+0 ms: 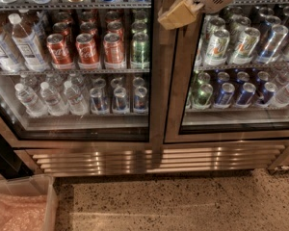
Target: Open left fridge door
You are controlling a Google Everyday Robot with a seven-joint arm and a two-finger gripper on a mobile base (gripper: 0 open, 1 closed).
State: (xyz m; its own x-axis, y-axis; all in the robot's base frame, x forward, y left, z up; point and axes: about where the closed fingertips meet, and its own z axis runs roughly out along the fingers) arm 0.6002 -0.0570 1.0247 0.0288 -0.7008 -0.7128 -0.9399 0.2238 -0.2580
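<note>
Camera view looks down at a double fridge. The fridge door point(82, 76) – the left one – fills the left half of the picture and sits closed, level with the right door point(241, 66). Behind its glass stand red cans point(86, 49) on the middle shelf and water bottles point(48, 97) lower down. The gripper point(176, 16) hangs at the top edge, in front of the steel frames where the two doors meet – whether it is parted or closed up cannot be made out from this angle. A steel grille point(149, 160) runs below the doors, above a speckled floor point(183, 206).
</note>
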